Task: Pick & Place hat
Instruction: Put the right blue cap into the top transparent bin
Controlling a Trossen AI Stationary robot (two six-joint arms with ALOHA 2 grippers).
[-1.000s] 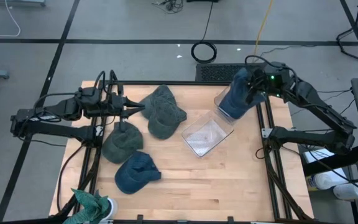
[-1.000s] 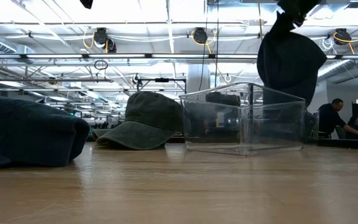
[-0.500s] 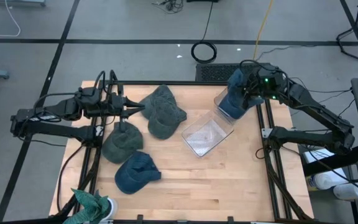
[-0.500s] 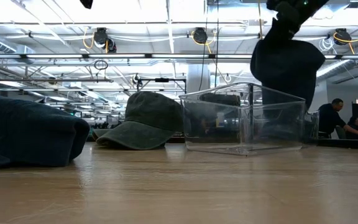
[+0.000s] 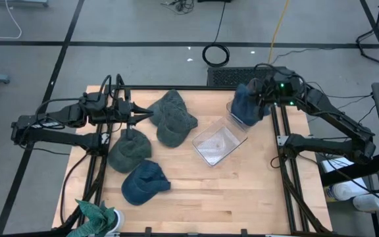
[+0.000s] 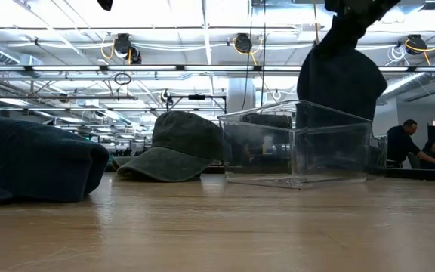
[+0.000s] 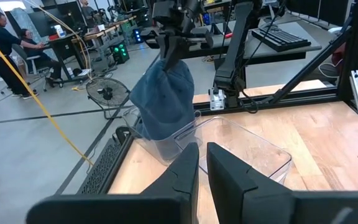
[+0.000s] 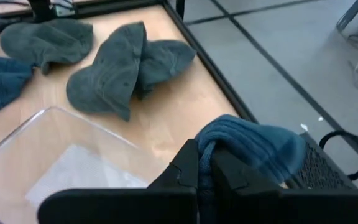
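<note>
Hat (image 5: 245, 105), blue, hangs clamped in the right gripper (image 5: 263, 94) over a clear bin's (image 5: 219, 143) rim at two o'clock on the table (image 5: 242, 191) (only part of it is above the opening); released here, it could catch the wall and slide outside, or nudge the light bin; left gripper (image 5: 149, 116), fingers nearly together and holding nothing, waits at ten o'clock. Count: two bins; one held hat; four hats lying on the table, three green caps (image 5: 173, 117), one blue cap (image 5: 143, 182).
</note>
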